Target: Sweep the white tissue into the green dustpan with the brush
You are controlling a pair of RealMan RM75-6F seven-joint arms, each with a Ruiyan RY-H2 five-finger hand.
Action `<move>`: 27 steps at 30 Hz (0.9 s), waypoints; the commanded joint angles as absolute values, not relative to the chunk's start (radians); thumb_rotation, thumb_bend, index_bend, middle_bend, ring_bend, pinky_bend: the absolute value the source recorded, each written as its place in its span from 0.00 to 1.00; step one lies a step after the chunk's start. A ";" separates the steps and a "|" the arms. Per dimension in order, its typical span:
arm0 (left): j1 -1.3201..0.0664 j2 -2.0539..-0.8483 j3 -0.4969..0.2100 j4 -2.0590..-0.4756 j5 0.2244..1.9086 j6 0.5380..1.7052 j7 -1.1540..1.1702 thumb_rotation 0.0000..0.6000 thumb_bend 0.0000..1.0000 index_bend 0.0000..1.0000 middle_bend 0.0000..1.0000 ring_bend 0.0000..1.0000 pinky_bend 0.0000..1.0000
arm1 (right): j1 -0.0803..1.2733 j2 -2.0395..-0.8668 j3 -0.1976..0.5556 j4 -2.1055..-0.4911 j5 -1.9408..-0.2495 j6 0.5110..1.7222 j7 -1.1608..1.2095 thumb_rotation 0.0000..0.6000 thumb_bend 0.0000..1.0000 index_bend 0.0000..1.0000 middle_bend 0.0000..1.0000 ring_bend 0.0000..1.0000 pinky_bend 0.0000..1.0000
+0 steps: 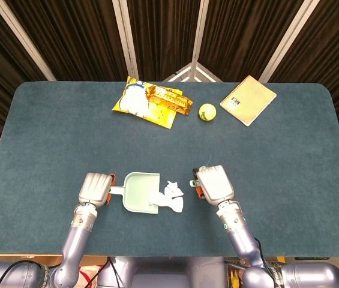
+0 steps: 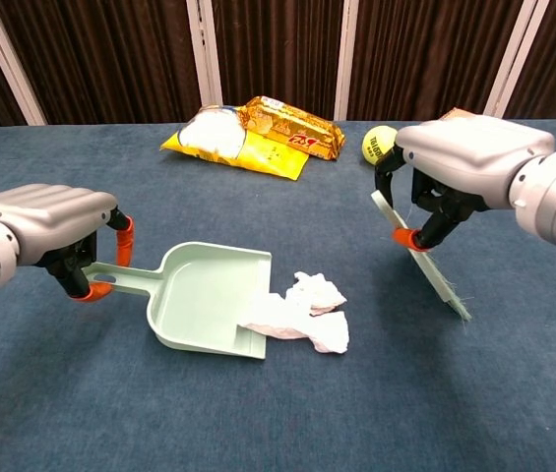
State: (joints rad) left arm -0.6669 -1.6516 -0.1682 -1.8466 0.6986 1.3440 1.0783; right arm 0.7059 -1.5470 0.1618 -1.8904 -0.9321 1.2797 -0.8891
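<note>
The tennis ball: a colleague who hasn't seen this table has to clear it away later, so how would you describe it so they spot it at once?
Look at the far side of the blue table, away from the robot. Between the yellow snack bags and the spiral notebook lies the tennis ball. It is the only round thing there, small and yellow-green, while its neighbours are flat.

Tissue point(image 1: 170, 196) on blue table point(image 1: 289, 156)
</note>
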 commanded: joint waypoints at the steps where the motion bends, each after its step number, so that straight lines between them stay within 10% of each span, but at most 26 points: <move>1: -0.675 -1.655 -0.170 -1.856 0.686 1.351 1.083 1.00 0.57 0.60 1.00 1.00 0.99 | 0.707 -1.539 0.156 -1.928 -0.924 1.298 -0.920 1.00 0.39 0.78 0.97 0.96 0.88; 27: -0.741 -1.760 -0.175 -1.822 0.629 1.391 1.112 1.00 0.58 0.60 1.00 1.00 0.99 | 0.737 -1.608 0.130 -2.072 -0.898 1.364 -1.039 1.00 0.39 0.79 0.97 0.96 0.88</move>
